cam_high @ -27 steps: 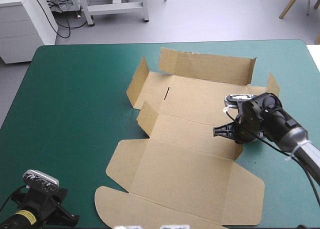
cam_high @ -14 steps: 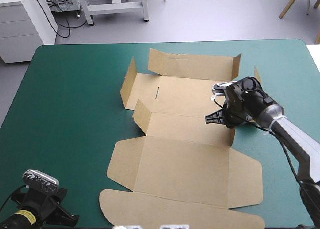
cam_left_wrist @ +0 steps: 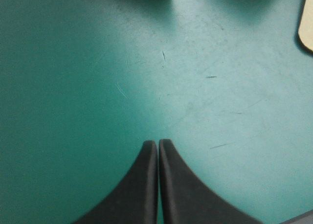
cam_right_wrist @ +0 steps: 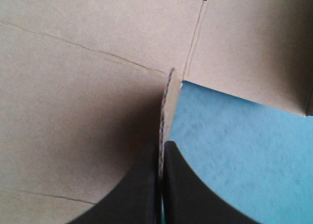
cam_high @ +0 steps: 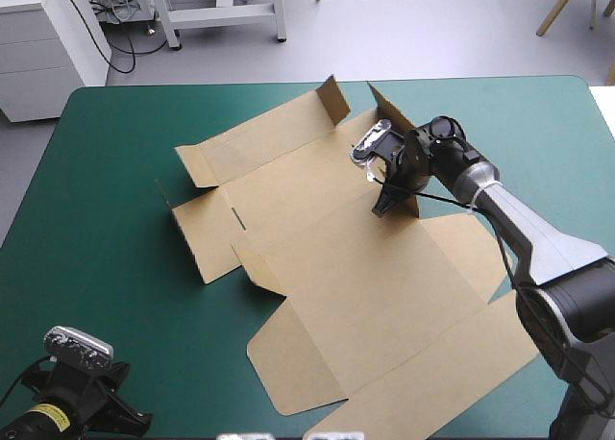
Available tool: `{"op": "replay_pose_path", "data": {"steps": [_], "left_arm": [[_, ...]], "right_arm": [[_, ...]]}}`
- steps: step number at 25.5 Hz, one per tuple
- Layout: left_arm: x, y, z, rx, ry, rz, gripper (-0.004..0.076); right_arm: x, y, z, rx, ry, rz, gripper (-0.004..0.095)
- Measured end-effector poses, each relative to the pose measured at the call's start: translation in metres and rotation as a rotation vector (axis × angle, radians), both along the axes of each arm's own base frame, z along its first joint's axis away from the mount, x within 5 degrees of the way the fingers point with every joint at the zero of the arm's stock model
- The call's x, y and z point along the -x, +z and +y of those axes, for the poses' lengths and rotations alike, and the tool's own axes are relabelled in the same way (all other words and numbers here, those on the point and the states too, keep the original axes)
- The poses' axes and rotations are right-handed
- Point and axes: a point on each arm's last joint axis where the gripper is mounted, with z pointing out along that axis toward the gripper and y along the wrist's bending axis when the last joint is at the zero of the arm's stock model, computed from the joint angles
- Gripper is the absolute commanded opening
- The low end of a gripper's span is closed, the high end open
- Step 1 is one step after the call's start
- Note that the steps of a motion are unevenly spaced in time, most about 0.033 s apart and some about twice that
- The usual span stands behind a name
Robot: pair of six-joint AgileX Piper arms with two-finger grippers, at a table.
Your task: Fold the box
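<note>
The right gripper [cam_right_wrist: 161, 145] is almost closed — its black fingers pinch a thin upright edge of the brown box [cam_high: 346, 257], which lies mostly flat across the table's middle. The left gripper [cam_left_wrist: 157, 142] is closed on nothing, above the bare teal-green cover [cam_left_wrist: 98, 62].

high view above, behind: whole table [cam_high: 115, 171]; wrist views close, down along jaws; right shares box [cam_right_wrist: 73, 87] with high.
</note>
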Motion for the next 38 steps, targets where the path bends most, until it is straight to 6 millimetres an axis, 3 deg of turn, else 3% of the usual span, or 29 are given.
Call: {"op": "replay_pose_path", "data": {"steps": [5, 10, 15, 18, 32, 38], "left_arm": [[0.0, 0.0, 0.0, 0.0, 0.0, 0.0, -0.001], [0.0, 0.005, -0.002, 0.03, -0.013, -0.024, -0.001], [-0.001, 0.028, -0.004, 0.076, -0.02, -0.138, -0.001], [-0.001, 0.03, -0.004, 0.077, -0.022, -0.147, -0.001], [-0.001, 0.03, -0.004, 0.075, -0.023, -0.148, -0.001], [0.0, 0.03, -0.004, 0.075, -0.023, -0.149, -0.001]], "right_arm": [[-0.026, -0.013, 0.028, -0.087, 0.245, -0.06, -0.002], [-0.034, -0.006, 0.048, -0.125, 0.442, -0.132, -0.002], [-0.021, -0.007, 0.083, -0.068, 0.671, -0.184, -0.002], [-0.013, -0.011, 0.097, -0.049, 0.746, -0.186, -0.002], [0.024, -0.017, 0.139, 0.042, 1.021, -0.156, -0.002], [0.028, -0.017, 0.145, 0.058, 1.032, -0.163, -0.002]]}}
